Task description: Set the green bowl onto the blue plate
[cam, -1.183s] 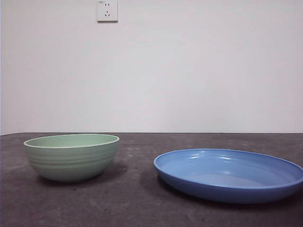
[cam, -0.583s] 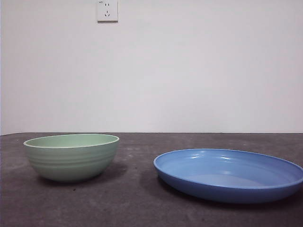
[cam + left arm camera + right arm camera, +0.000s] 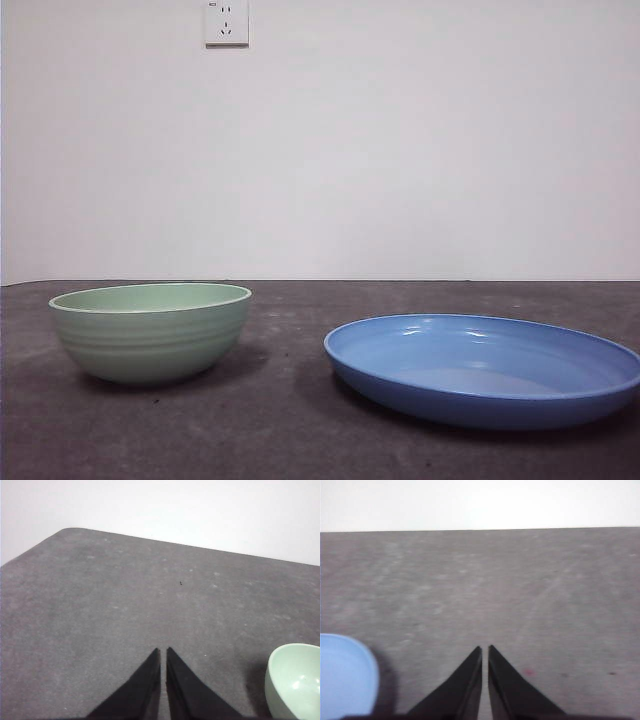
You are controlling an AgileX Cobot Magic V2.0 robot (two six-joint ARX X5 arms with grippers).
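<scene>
The green bowl (image 3: 150, 331) is sitting upright on the dark grey table (image 3: 280, 420), well apart from the blue plate (image 3: 485, 368), with bare tabletop between them; nothing is lying in either. No arm is showing in the front view, so both are waiting off to the sides. The left gripper (image 3: 163, 652) is hovering over open tabletop with its jaws pressed together and empty, the bowl's rim just entering its wrist view (image 3: 295, 680). The right gripper (image 3: 484, 650) is likewise closed on nothing, with an edge of the plate (image 3: 342, 675) beside it. Judging by the ridged wall and the glossy plate, the bowl is probably rigid, light and smooth, likely melamine or glazed ware, so slippery under the pads. A pinch across the rim, one jaw inside and one outside, looks the sensible hold; the left gripper is nearer. Room is looking generous: the table's rounded far corner, seen in the left wrist view, and its back edge against the white wall (image 3: 400, 150) are both lying well clear of the path toward the plate.
</scene>
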